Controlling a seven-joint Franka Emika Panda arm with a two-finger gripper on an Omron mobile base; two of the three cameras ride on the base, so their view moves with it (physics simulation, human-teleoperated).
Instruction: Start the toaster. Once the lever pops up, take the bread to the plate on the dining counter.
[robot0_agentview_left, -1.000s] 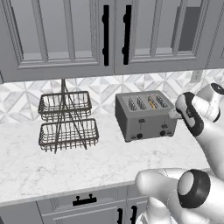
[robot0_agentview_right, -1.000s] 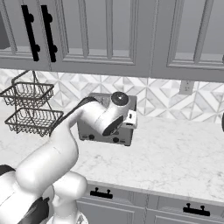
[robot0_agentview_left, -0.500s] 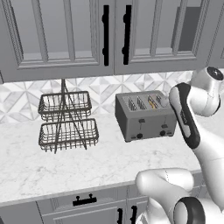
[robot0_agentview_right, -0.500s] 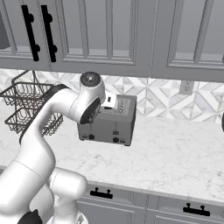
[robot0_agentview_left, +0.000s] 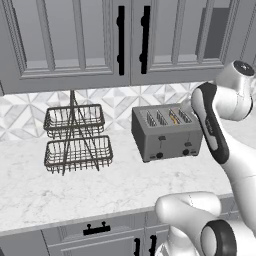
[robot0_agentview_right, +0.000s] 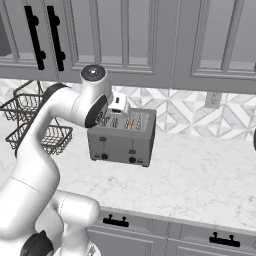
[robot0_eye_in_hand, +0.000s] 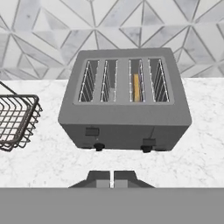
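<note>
The dark-grey toaster (robot0_agentview_left: 167, 132) (robot0_agentview_right: 121, 137) (robot0_eye_in_hand: 124, 103) stands on the marble worktop against the tiled wall. A golden slice of bread (robot0_eye_in_hand: 136, 87) (robot0_agentview_left: 173, 116) sits deep in its third slot from the left. The right lever (robot0_eye_in_hand: 148, 142) on the toaster's front sits lower than the left lever (robot0_eye_in_hand: 92, 131). My gripper (robot0_eye_in_hand: 112, 178) hovers in front of and above the toaster, apart from it, shut with nothing between its fingers. The plate and the dining counter are out of view.
A two-tier wire basket (robot0_agentview_left: 77, 137) (robot0_agentview_right: 30, 125) stands left of the toaster. Grey wall cabinets (robot0_agentview_left: 125, 40) hang low above the worktop (robot0_agentview_left: 100, 185). A wall outlet (robot0_agentview_right: 213, 100) is to the right of the toaster.
My hand has lifted away from the toaster's front right and pulled back upward. The toaster and the basket have stayed where they were.
</note>
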